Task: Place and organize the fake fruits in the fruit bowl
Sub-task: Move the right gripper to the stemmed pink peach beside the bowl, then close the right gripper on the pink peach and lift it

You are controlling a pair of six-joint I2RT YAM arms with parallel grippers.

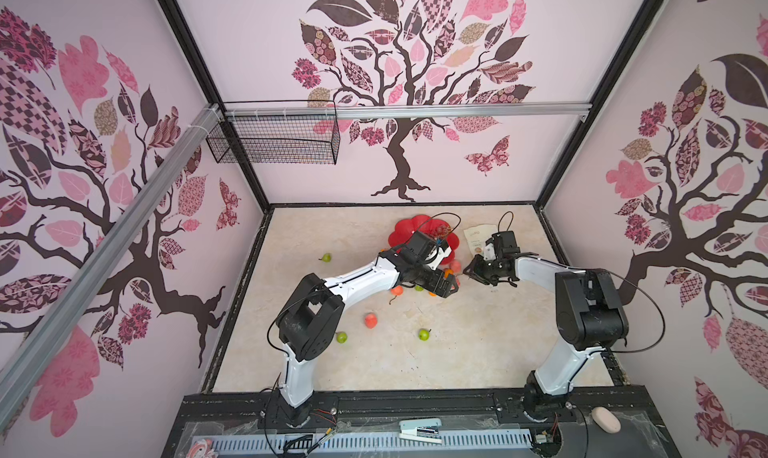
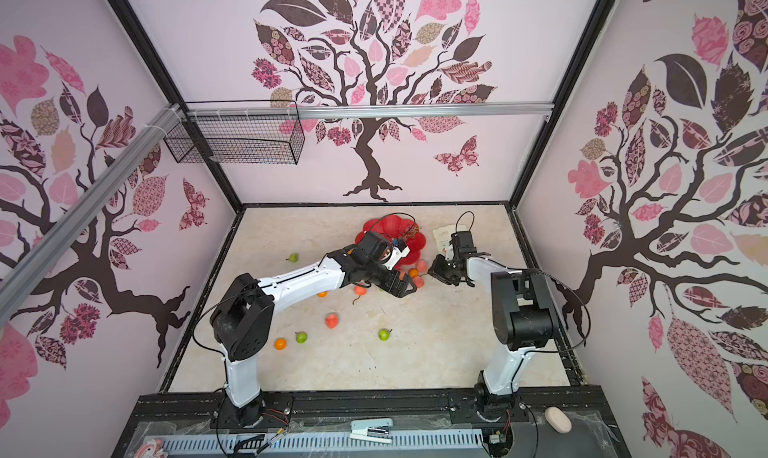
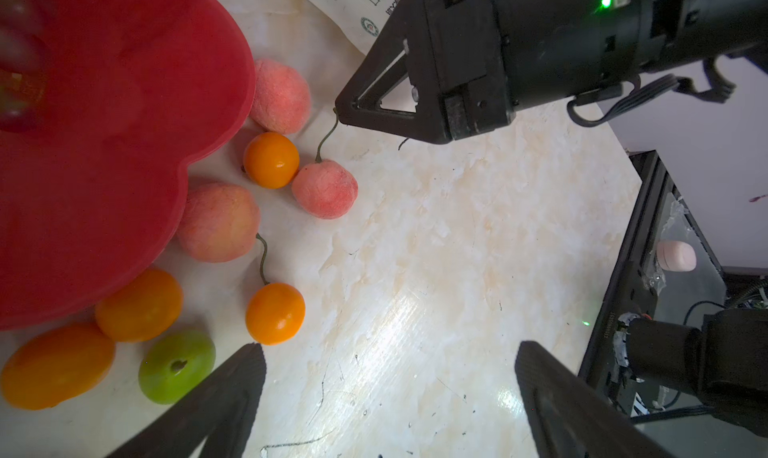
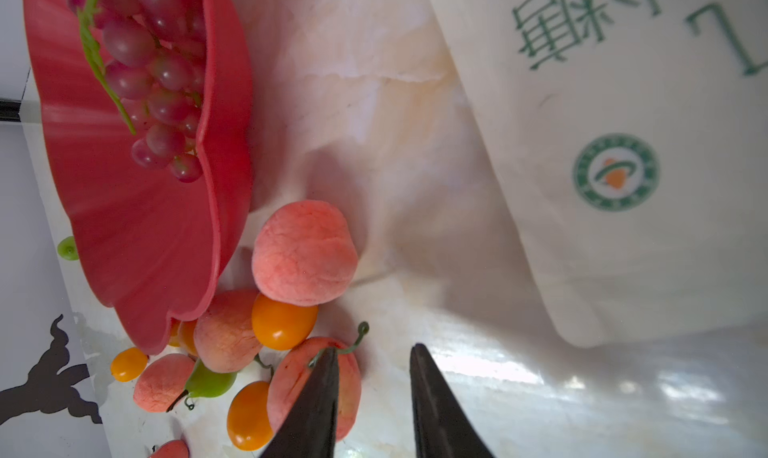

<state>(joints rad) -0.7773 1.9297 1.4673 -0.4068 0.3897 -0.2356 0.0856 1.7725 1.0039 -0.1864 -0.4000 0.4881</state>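
The red fruit bowl (image 1: pixel 401 232) (image 4: pixel 145 227) stands at the back of the table with a dark red grape bunch (image 4: pixel 153 82) in it. Peaches, orange balls and a green fruit (image 3: pixel 176 366) lie in a cluster against its near rim. My right gripper (image 4: pixel 374 354) (image 1: pixel 469 271) is open by a narrow gap; one fingertip lies over a stemmed peach (image 4: pixel 291 389) (image 3: pixel 325 188), whose curled stem ends just ahead of the gap. My left gripper (image 3: pixel 386 352) (image 1: pixel 451 287) is wide open over bare table beside an orange ball (image 3: pixel 275 312), holding nothing.
A printed paper packet (image 4: pixel 623 144) (image 1: pixel 478 238) lies right of the bowl. Loose fruits lie nearer the front: green ones (image 1: pixel 327 258) (image 1: pixel 341 337) (image 1: pixel 424 334), a peach (image 1: pixel 370 320) and an orange (image 2: pixel 280 344). A black wire basket (image 1: pixel 274 144) hangs on the back left rail.
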